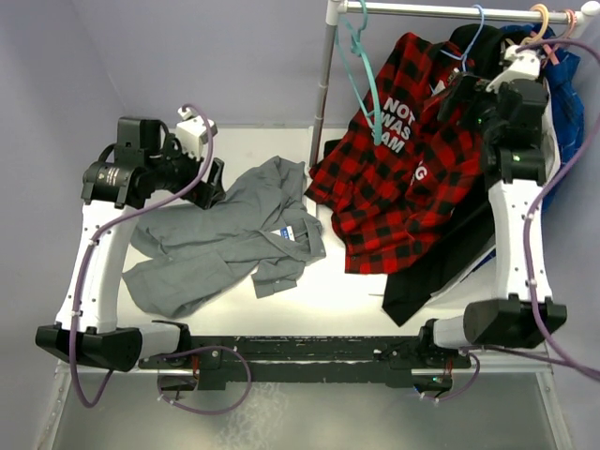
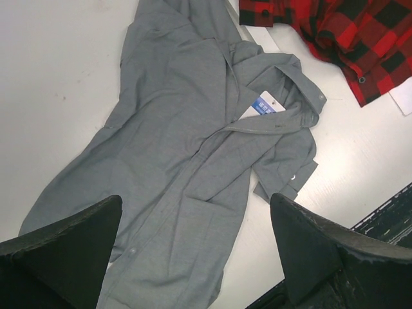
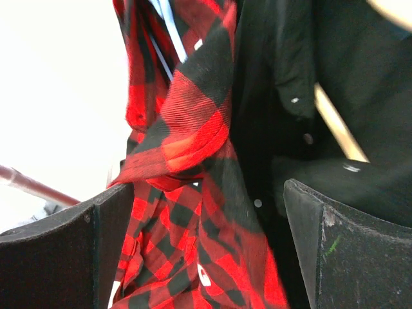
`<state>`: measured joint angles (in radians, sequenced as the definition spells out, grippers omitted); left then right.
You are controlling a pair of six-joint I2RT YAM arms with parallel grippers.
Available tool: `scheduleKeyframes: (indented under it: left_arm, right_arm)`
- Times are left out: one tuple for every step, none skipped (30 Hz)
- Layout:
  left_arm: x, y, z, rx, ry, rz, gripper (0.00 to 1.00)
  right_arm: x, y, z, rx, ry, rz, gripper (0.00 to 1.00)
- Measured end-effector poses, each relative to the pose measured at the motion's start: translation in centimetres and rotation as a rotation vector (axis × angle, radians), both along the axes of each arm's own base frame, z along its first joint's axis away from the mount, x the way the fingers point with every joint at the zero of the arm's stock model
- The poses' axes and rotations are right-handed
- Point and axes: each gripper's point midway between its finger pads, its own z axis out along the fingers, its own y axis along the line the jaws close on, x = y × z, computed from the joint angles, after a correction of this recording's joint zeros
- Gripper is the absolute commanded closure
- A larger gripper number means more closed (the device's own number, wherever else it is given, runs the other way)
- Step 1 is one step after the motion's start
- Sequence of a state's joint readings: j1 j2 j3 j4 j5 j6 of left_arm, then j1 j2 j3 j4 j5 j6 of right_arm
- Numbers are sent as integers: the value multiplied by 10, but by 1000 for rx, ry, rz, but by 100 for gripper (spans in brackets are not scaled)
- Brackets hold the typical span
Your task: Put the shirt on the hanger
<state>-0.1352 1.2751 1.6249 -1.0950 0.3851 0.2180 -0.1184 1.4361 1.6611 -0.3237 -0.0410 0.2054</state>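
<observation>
Grey cloth lies nearest: a plain grey shirt (image 1: pixel 225 234) is spread on the left of the bench (image 1: pixel 347 291). The left hand (image 2: pixel 196 206) hovers over it with its fingers apart and nothing between them.

Further back and to the right, the shirt (image 1: pixel 394 206) trails from the rack down onto the bench, its white letters facing up. The right hand (image 3: pixel 209 187) is raised against its upper part, fingers wide apart, with plaid folds hanging just beyond them and not clamped. A black shirt (image 3: pixel 335 84) crowds in beside it.

The step looks like seating the collar and shoulders over the hanger (image 1: pixel 481 28), which hangs from the rail (image 1: pixel 441 9). Doing it well probably means pinching only plaid near one shoulder seam, keeping clear of the black cloth, and easing it over the hanger's end without knocking the hook off the rail.

How much of the hanger is already inside the shirt cannot be told, since its frame is buried in cloth. The right wrist view is blurred, and the arm covers the shirt's right side from above.
</observation>
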Motion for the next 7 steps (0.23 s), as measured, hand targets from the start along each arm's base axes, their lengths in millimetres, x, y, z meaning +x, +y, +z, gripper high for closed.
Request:
scheduleKeyframes:
  left_arm:
    - [1,1,0,0,0,4,1]
    - [2,1,0,0,0,6,1]
    - [2,3,-1,0,0,10,1]
    - [3,4,-1,1,1,13,1]
    - [3,5,-1,0,1,17,1]
    - [4,6,-1,1,0,18,1]
    - [4,7,-1,-2,-1,17,1]
  right_arm:
    - [-8,-1,12,-8,-29,-9,0]
    - [-17,-1,26,-15,-66,-15,1]
    - [-26,0,42,-22,-108,-16,1]
    - [-34,1,55,-27,-145,-13,1]
    - [-41,3,65,-30,-175,-11,1]
    - [-49,7,75,-32,-203,-3,0]
    - [-57,13,86,-33,-233,12,1]
